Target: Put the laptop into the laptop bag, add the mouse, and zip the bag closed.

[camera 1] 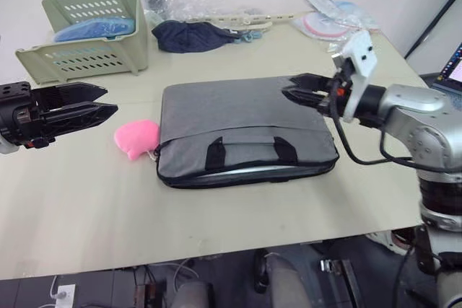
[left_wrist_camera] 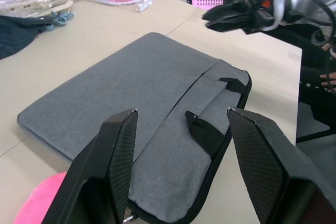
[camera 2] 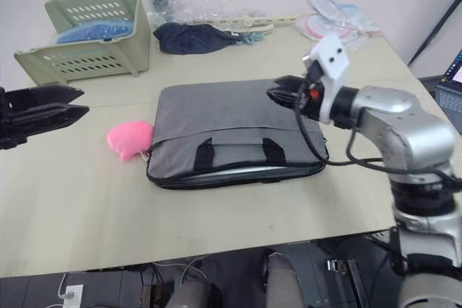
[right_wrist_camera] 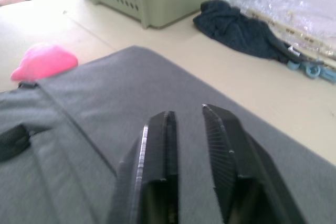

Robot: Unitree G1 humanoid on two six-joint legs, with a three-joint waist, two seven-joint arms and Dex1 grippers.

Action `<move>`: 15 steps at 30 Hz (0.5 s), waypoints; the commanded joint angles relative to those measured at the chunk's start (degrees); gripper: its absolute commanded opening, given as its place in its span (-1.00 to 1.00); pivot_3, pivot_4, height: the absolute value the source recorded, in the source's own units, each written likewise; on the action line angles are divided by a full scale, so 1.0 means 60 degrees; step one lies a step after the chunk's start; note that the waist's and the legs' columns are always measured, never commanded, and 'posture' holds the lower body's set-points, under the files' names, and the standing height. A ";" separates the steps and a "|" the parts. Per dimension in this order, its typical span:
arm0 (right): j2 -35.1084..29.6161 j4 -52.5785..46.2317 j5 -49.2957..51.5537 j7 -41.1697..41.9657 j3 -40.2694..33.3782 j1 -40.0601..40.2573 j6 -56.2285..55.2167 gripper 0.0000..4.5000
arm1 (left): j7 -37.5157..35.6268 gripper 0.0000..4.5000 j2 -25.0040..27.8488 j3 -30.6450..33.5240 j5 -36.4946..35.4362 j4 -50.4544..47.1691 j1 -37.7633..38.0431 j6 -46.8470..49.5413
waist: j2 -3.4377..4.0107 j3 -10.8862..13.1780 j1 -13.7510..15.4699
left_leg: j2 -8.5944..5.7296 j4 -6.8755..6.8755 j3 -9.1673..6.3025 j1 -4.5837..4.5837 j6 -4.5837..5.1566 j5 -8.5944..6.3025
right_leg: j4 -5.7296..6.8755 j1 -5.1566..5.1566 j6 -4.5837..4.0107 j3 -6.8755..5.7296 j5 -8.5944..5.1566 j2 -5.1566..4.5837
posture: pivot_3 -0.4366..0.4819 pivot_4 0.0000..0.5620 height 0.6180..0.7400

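Observation:
The grey laptop bag (camera 1: 231, 117) lies flat in the middle of the table, its two black handles toward the front edge. A thin silver edge of the laptop (camera 1: 242, 172) shows inside the bag's front opening. The pink fluffy charm (camera 1: 137, 137) rests against the bag's left corner. The mouse is out of view. My left gripper (camera 1: 110, 99) hovers left of the bag, partly open and empty. My right gripper (camera 1: 285, 89) hangs just above the bag's far right part, its fingers (right_wrist_camera: 160, 145) only narrowly apart with nothing between them.
A green plastic basket (camera 1: 86, 55) stands at the back left. A dark blue cloth bundle (camera 1: 191, 35) and clear plastic bags (camera 1: 195, 1) lie along the back. Packets (camera 1: 328, 19) sit at the back right. Another laptop's screen (camera 1: 455, 70) shows beyond the table's right edge.

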 commanded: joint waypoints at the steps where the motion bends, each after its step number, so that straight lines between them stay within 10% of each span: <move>1: 0.0406 0.0677 -0.0521 0.0210 0.0163 -0.0230 -0.0928 -0.98 | 0.0280 0.31 -0.0014 0.0738 -0.0384 -0.0332 0.0059 0.0157 | 0.0000 0.0000 -0.0011 | 0.0000 0.0001 -0.0007 0.0009 -0.0002 0.0001 | 0.0005 -0.0004 -0.0004 -0.0007 -0.0002 0.0000 | -0.05 -0.47 1.00; 15: 0.2768 0.4397 -0.2032 0.1442 0.1240 -0.1215 -0.3712 -0.98 | 0.1234 0.31 -0.0062 0.1227 -0.1363 -0.0836 0.0273 0.0640 | 0.0001 0.0000 -0.0458 | 0.0001 0.0012 -0.0030 0.0025 -0.0010 0.0006 | 0.0035 -0.0009 -0.0012 -0.0019 -0.0007 -0.0002 | -0.05 -0.47 1.00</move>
